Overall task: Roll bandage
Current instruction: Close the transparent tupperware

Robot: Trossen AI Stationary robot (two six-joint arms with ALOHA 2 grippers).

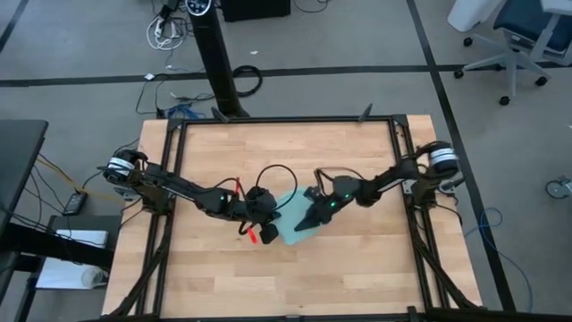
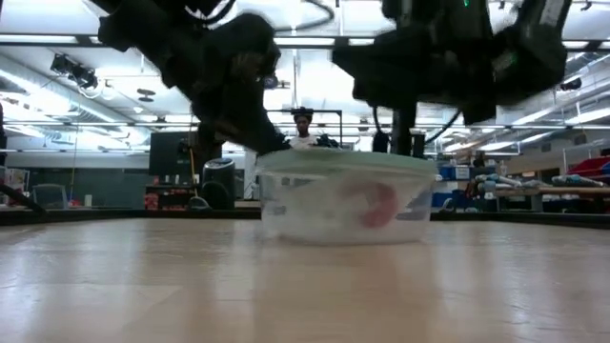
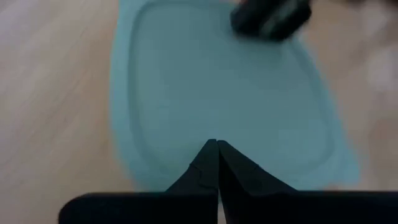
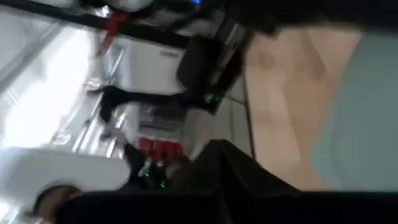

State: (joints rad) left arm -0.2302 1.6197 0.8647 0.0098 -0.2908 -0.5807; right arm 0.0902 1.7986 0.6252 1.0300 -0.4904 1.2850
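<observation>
two dark arms meeting over mid-table, light-blue lidded container (image 1: 288, 217) between them, left gripper (image 3: 217, 163) pinched closed and empty above the lid, right gripper (image 1: 305, 224) closed at the lid's other edge, red bandage (image 2: 378, 204) inside the container

Even overhead light, soft shadows on the table (image 1: 295, 277). Low view backlit by ceiling strip lights (image 2: 143, 43), arms dark silhouettes. Both wrist views blurred; white glare in the right one
</observation>
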